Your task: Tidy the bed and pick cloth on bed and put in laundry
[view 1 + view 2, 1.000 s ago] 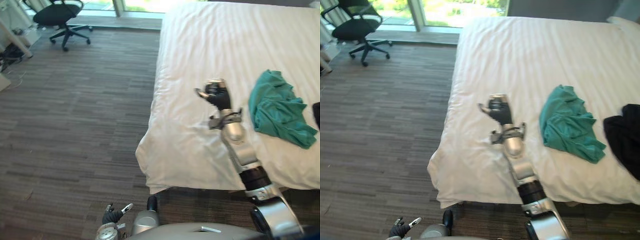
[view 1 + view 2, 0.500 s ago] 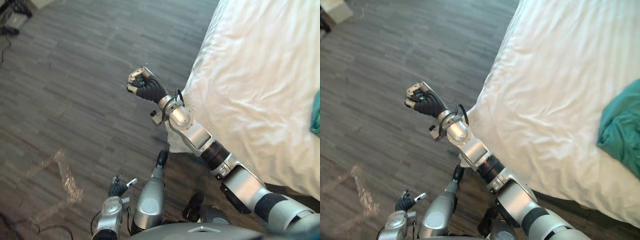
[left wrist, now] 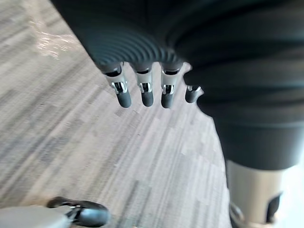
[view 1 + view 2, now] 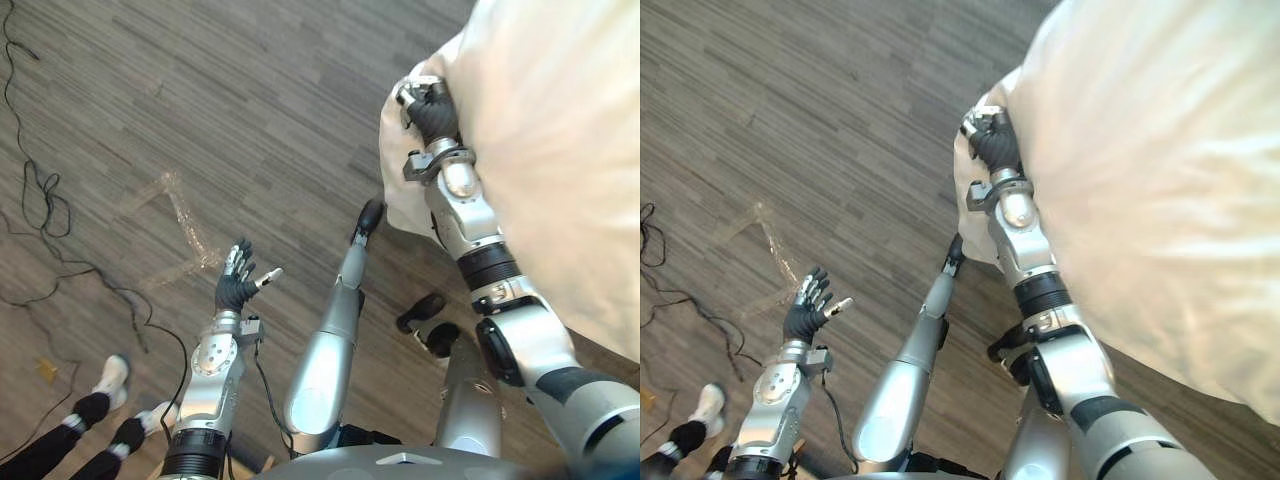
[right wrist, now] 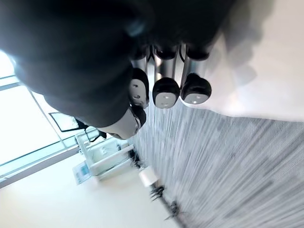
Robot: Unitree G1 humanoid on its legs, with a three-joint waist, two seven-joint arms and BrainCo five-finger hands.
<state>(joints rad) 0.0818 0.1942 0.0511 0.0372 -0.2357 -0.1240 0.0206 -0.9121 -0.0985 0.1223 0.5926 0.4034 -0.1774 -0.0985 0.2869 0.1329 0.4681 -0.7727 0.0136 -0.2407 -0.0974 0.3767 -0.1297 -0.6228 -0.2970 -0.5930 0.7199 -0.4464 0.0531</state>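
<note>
the grey wood-look floor takes up most of the head views. the bed comes in at the upper right, covered by a white sheet whose near corner bulges out and hangs down over the floor. at the lower left edge a person's legs in dark socks and white shoes stand on the floor, well apart from the bed. a crumpled strip of clear plastic lies on the floor between the person's legs and the bed corner, near the left hand.

the right hand reaches up from the lower right and sits against the sheet's hanging corner, its dark ribbed back toward the camera. in its own wrist view its fingers are curled inward with the thumb tucked close beside them, and a fold of the sheet is held inside the curl (white sheet lies just past the fingertips, with floor beyond it).

the left hand is raised over the bare floor at the lower left, well apart from the bed. its fingers are spread and relaxed, with the thumb out to the side, and it is holding nothing.
</note>
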